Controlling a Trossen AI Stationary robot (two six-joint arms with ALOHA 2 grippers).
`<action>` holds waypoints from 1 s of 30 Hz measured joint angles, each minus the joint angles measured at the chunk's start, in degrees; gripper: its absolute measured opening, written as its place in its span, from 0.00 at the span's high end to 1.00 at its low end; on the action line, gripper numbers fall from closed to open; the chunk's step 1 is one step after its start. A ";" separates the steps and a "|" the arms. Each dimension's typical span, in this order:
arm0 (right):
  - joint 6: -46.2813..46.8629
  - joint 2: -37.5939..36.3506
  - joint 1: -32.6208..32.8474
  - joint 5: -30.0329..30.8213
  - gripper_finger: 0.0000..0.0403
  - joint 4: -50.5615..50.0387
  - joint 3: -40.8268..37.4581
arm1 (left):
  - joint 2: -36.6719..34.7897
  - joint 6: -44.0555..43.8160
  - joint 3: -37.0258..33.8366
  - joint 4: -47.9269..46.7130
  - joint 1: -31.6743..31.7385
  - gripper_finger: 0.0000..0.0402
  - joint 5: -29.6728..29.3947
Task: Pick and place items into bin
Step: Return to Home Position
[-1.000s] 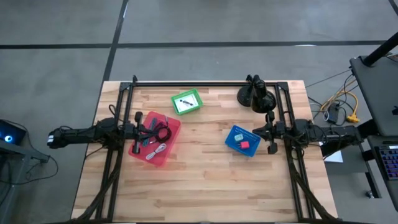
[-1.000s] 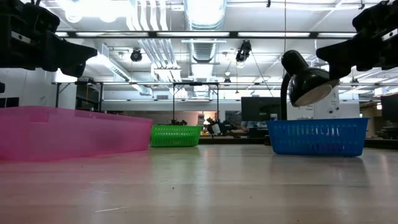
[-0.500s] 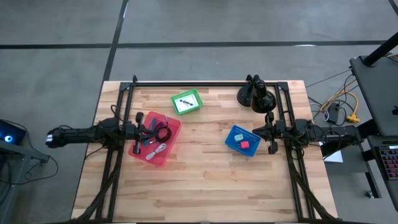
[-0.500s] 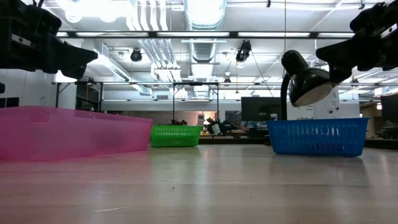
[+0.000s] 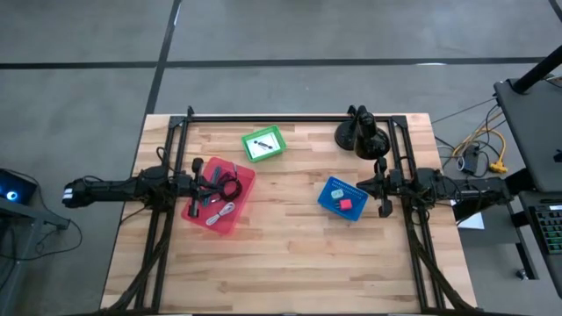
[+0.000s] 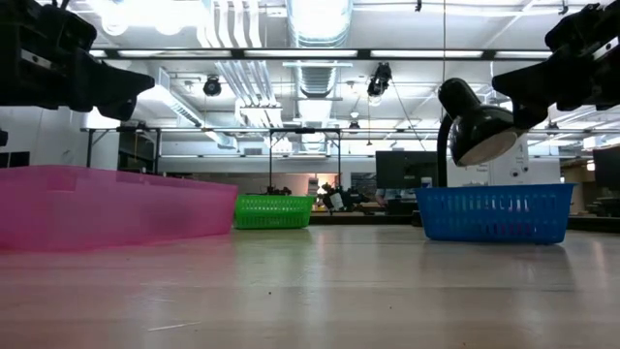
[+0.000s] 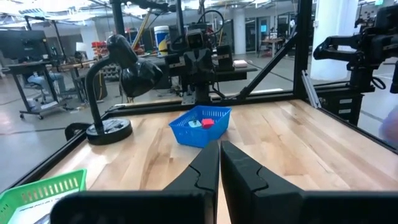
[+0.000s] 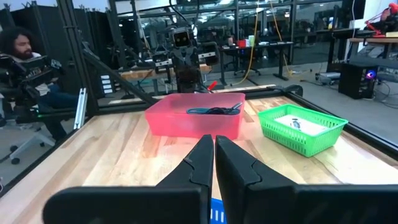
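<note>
A pink bin (image 5: pixel 219 195) at the table's left holds a black coiled cable (image 5: pixel 230 186) and a small coiled white cable (image 5: pixel 221 213). A green bin (image 5: pixel 263 144) at the far middle holds a dark pen (image 5: pixel 261 143) on something white. A blue bin (image 5: pixel 343 197) at the right holds a pink-red piece (image 5: pixel 346 204) and a pale block (image 5: pixel 339 194). My left gripper (image 7: pixel 219 155) is shut and level above the pink bin's left side (image 5: pixel 207 182), holding nothing. My right gripper (image 8: pixel 214 149) is shut and level just right of the blue bin (image 5: pixel 364 184), also holding nothing.
A black desk lamp (image 5: pixel 360 133) stands at the far right, behind the blue bin. A black frame (image 5: pixel 290 117) runs along the far edge and both sides. The near half of the wooden table (image 5: pixel 290 263) is bare. A seated person (image 8: pixel 25 68) shows beyond the table's left side.
</note>
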 joint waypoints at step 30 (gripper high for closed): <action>0.02 -0.04 0.00 0.00 0.98 0.00 0.02 | 0.84 0.00 -0.02 0.38 0.00 1.00 -0.22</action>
